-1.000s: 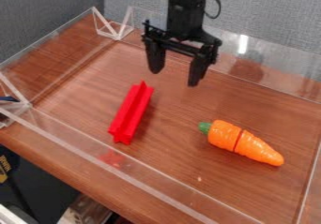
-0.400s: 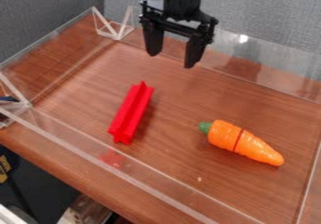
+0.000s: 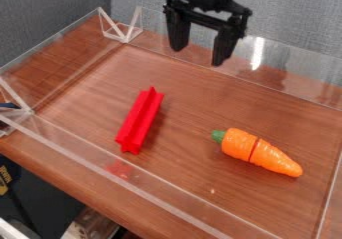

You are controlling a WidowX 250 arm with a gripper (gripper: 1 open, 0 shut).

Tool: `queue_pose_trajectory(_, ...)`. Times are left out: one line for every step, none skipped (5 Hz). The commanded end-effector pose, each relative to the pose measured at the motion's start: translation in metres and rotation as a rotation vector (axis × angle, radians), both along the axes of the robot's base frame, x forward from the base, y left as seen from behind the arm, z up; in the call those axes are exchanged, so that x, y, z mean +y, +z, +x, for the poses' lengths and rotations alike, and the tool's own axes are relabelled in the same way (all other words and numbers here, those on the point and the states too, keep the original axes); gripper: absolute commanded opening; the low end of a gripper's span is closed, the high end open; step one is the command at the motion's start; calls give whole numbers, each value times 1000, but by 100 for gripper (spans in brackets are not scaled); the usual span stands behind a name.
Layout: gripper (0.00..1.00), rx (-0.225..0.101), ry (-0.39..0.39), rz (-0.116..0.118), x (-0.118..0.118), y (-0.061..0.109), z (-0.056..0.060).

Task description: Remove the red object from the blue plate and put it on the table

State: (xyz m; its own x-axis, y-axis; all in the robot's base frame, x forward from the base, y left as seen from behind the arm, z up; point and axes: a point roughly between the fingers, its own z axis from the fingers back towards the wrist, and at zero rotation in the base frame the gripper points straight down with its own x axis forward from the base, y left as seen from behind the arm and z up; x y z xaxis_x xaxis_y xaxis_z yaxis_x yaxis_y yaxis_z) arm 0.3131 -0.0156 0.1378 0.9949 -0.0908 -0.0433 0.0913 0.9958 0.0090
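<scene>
A glossy reddish-brown wood-grain desk (image 3: 80, 83) fills most of the view, edged by low clear walls (image 3: 160, 173). Near the middle of the desk, slightly left, lies a long, narrow red bar (image 3: 139, 120) with ridges running along its length. It rests flat on the wood, angled so its far end points up and a little to the right, its near end toward the front wall. To the right of the bar, well apart from it, lies an orange toy carrot (image 3: 261, 152) with a small green top, pointing toward the lower right. At the top of the view, a black claw (image 3: 199, 51) hangs from the arm above the back part of the desk, near the rear wall. Its two dark fingers (image 3: 175, 38) point downward and stand wide apart, with nothing between them. The bar lies well in front of the claw and to its left, clear of any contact. A grey panel stands behind the desk.
</scene>
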Motion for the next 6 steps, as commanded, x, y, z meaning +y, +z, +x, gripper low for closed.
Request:
queue_pose_trajectory(100,-72,40,-2,-7,15,-9)
queue_pose_trajectory(100,-86,46,8,12,-1,-9)
queue_pose_trajectory(100,-91,61,24,32,-10,-1)
queue_pose_trajectory(100,-85,26,25,37,-15,5)
queue_pose_trajectory(100,-91,-14,22,29,-14,9)
queue_pose_trajectory(100,-99,48,20,19,-10,11)
